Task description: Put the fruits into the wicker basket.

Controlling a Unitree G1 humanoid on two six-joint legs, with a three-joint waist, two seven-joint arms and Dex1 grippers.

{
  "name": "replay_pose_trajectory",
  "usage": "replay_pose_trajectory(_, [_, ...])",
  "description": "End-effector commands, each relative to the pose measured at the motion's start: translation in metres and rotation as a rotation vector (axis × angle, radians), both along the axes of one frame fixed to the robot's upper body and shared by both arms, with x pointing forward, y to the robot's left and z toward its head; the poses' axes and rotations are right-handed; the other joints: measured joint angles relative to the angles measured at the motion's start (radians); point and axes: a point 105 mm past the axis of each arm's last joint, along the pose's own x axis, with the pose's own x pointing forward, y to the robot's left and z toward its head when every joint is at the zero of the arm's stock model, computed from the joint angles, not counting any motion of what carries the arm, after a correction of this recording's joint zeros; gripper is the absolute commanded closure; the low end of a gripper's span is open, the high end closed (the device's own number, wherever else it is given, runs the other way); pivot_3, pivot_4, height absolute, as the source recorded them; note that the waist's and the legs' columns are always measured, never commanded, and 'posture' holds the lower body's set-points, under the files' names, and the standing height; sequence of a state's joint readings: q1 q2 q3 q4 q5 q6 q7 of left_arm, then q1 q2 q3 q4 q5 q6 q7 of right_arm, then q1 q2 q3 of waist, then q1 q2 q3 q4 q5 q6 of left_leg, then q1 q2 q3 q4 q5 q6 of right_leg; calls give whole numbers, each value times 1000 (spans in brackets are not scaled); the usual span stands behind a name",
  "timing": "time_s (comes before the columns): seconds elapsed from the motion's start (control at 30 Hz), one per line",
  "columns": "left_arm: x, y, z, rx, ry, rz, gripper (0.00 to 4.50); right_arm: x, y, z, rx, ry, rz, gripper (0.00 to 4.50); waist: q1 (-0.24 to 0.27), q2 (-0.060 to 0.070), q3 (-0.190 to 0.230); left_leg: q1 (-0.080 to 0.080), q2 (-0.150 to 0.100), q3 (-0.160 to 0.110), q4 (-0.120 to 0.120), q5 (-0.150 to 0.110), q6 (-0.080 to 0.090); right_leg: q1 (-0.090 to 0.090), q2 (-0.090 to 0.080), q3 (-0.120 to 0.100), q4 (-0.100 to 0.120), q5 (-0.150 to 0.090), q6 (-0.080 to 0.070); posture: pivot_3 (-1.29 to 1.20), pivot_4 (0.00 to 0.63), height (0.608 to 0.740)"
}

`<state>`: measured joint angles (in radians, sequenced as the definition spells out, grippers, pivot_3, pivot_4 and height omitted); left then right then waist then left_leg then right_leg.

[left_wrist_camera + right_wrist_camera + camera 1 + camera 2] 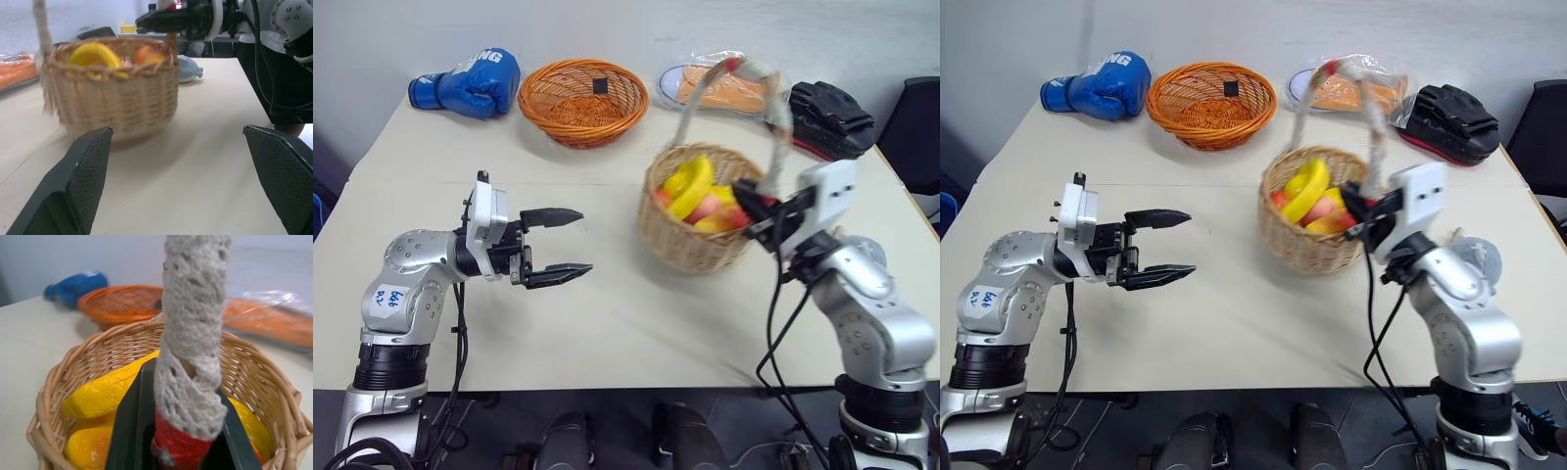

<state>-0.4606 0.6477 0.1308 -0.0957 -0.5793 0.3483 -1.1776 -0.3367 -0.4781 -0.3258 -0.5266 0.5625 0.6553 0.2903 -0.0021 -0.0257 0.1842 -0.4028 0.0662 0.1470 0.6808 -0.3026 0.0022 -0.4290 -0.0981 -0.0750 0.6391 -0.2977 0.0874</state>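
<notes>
Pale and bare in front of me, the worktop (607,323) carries the wicker basket (697,240) toward my right, with an orange woven bowl (582,98), a blue boxing glove (468,83) and a bagged shoe (720,86) along the far edge.

I have my right claw (181,431) clamped on the basket's handle (1371,108), low down where the pale cord ends in red wrapping, right at the near rim. My left claw (556,245) hangs wide and empty over the worktop, pointing across at the basket, well apart from it.

I judge the fruits are all in, so what remains is handling the basket. Gripping this low and off to one side, I should expect it to tip, so I'd lift slowly and keep it level, with the left claw ready to steady the wall.

The basket is round, tan, tightly woven, with a tall arched handle. Inside lie a curved yellow banana (690,186), a pink-orange peach (708,206) and more yellow fruit (90,448) heaped near the rim.
</notes>
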Motion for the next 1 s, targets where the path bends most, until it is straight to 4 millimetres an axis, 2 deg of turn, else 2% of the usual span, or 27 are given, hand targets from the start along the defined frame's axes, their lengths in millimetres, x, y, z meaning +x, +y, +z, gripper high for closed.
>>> replay_pose_trajectory(0.03, [1,-1,-1,0,-13,-8,0,-11,-32,15,1,-58,-107,4371,0,0,0,0,0,0,0,0,0,0,0,0,0,0,0,0,150,740])
replay_pose_trajectory(0.2, [4,-7,-1,-6,-16,-30,0,-1,-71,0,-15,1,-207,4371,-2,0,0,0,0,0,0,0,0,0,0,0,0,0,0,0,150,740])
replay_pose_trajectory(0.37, [8,-11,1,-4,-24,-47,0,11,-93,-5,1,-7,-261,4371,-4,1,0,1,0,1,0,0,0,0,1,1,0,0,0,0,150,740])
replay_pose_trajectory(0.47, [9,-12,3,-7,-15,-59,0,15,-103,-14,-72,11,-296,4371,0,1,0,0,0,2,0,0,0,0,1,1,0,0,0,0,150,740])
replay_pose_trajectory(0.57, [5,-10,-1,12,7,-74,0,17,-109,-15,-13,8,-292,4371,0,1,0,0,0,3,0,0,0,0,1,1,-1,0,0,0,150,740])
replay_pose_trajectory(0.63, [5,-8,-2,10,11,-64,0,17,-110,-18,-29,12,-283,3587,-2,1,0,0,0,3,0,0,-1,0,1,1,0,0,0,0,150,740])
replay_pose_trajectory(0.67, [4,-6,-3,10,13,-58,0,16,-110,-19,-33,14,-271,3393,-2,1,0,0,0,3,0,1,-1,0,1,1,0,0,0,0,150,740])
replay_pose_trajectory(0.73, [4,-4,-6,19,10,-43,0,11,-113,-16,-59,2,-276,2689,-2,1,0,0,0,2,0,1,-1,0,1,1,0,0,0,0,150,740])
replay_pose_trajectory(0.83, [4,1,-8,24,-2,-15,0,-3,-125,-9,-107,-19,-305,1639,1,2,1,0,0,2,0,1,-1,0,1,1,0,0,0,0,150,740])
replay_pose_trajectory(0.97, [2,23,-16,63,2,65,0,-28,-128,5,-248,-71,-205,208,0,3,1,0,0,2,0,0,-1,0,1,1,-1,0,0,0,150,740])
replay_pose_trajectory(1.0, [1,27,-18,77,-4,79,0,-34,-128,5,-286,-72,-178,28,-1,3,1,1,0,1,0,0,-1,0,1,1,-1,0,0,0,150,740])
